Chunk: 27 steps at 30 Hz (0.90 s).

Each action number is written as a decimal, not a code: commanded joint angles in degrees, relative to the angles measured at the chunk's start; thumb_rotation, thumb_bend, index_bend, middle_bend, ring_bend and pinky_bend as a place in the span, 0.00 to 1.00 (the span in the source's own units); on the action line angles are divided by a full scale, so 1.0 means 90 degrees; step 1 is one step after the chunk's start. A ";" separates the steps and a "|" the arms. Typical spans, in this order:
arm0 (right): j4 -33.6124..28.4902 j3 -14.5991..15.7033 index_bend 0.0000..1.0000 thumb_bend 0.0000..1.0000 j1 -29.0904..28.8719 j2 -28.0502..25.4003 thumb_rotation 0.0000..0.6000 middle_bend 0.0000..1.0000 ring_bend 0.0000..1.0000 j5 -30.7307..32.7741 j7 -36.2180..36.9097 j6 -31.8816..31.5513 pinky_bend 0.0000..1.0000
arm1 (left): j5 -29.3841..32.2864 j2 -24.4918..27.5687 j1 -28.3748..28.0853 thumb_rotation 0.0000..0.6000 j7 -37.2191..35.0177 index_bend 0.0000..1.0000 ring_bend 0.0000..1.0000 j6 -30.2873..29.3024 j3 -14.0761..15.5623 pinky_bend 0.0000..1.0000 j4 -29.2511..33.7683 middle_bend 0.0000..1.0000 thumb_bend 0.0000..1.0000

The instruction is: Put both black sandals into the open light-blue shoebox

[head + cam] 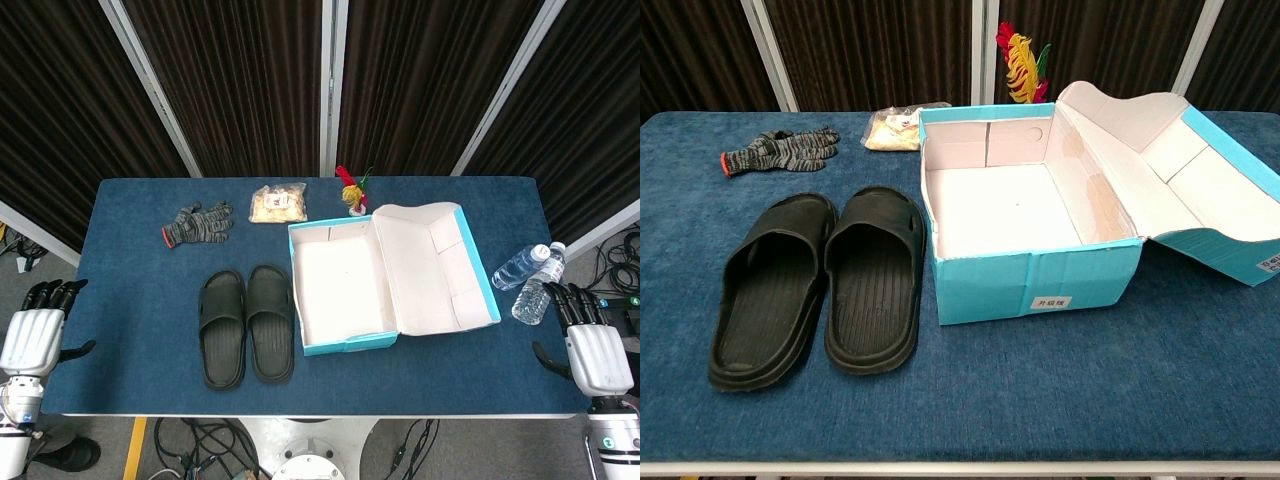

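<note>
Two black sandals [246, 325] lie side by side on the blue table [130, 290], just left of the box [345, 300]. They are plain rubber slip-ons with a wide strap and lines on the soles. The box is light blue outside and white inside, and its lid lies open to the right. The left hand [35, 330] and right hand [592, 345] hover above the table's edges, fingers straight, holding nothing.

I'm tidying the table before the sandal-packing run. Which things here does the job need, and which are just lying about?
Needed:
left sandal
right sandal
open shoebox, empty
left hand and right hand, both at the table edges, holding nothing

Lying about:
knit glove
snack bag
feathered toy behind the box
two water bottles
</note>
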<state>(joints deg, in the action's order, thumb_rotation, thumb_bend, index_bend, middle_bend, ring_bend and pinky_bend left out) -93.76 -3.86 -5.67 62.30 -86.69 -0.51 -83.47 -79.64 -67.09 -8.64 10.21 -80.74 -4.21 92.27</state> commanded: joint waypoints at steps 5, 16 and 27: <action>-0.0022 -0.0001 0.00 0.20 -0.0007 -0.0017 1.00 0.09 0.00 -0.0043 0.0071 -0.0029 0.09 | -0.0099 -0.0261 0.0118 1.00 0.0150 0.14 0.11 -0.0298 0.0005 0.12 -0.0104 0.17 0.00; -0.0109 -0.0051 0.00 0.20 0.0012 -0.0179 1.00 0.09 0.00 -0.0243 0.0053 -0.0283 0.10 | -0.0214 0.0059 -0.0566 1.00 -0.0077 0.14 0.13 0.0358 -0.0392 0.18 0.0262 0.17 0.00; -0.0266 -0.0039 0.00 0.20 -0.0014 -0.0320 1.00 0.08 0.00 -0.0366 0.0003 -0.0317 0.12 | 0.0470 0.0228 -0.2232 1.00 -0.0497 0.14 0.66 0.2565 -0.1055 0.70 0.0999 0.17 0.00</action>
<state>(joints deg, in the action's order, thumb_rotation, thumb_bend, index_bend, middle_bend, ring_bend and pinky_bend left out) -96.15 -4.22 -5.79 59.42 -89.98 -0.47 -86.33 -77.97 -64.79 -24.70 6.71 -62.26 -11.73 99.22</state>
